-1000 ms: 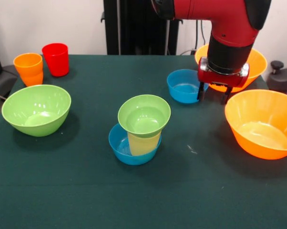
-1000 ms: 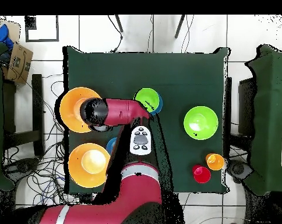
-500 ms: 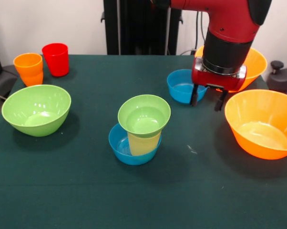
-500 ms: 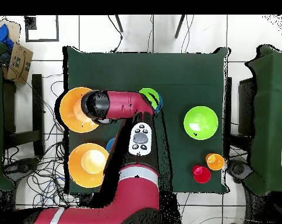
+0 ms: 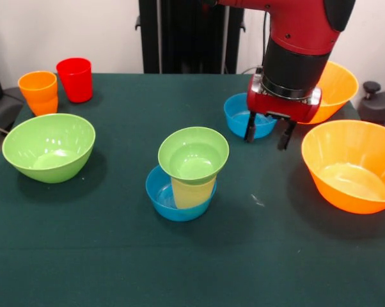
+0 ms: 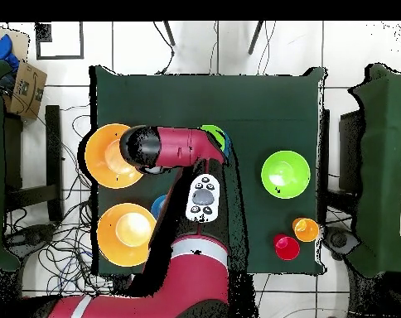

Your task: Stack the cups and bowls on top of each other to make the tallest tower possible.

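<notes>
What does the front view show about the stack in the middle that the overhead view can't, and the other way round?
Only the front view shows the stack's layers: a small green bowl on a yellow cup standing in a blue bowl, plus the open gripper hanging empty beside another blue bowl.

Only the overhead view shows the whole table outline, the floor cables, and the arm covering most of that stack.

Both show the large green bowl, two orange bowls, and the orange and red cups.
</notes>
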Available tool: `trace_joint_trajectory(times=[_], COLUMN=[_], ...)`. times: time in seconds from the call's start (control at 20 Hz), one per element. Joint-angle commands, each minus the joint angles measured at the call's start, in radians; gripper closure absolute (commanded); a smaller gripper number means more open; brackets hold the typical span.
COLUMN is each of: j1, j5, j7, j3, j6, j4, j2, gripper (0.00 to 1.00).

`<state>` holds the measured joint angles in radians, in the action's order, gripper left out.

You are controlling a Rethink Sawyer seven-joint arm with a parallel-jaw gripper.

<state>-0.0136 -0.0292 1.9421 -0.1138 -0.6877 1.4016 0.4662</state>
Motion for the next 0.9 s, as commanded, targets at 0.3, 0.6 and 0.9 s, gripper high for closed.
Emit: trace_joint_trajectory(times=[0.3,0.6,0.9], j1=[0.037,0.036,0.015], j5=[-0.145,-0.194,-0.187], j7=[0.113,0.09,0.096], j3=[0.192,0.221,0.209], j6=[0.002,-0.007,0.016], j4=[0.121,0.126,0.134], j2=[0.014,0.007,0.009], gripper=[0.0,0.0,0.0])
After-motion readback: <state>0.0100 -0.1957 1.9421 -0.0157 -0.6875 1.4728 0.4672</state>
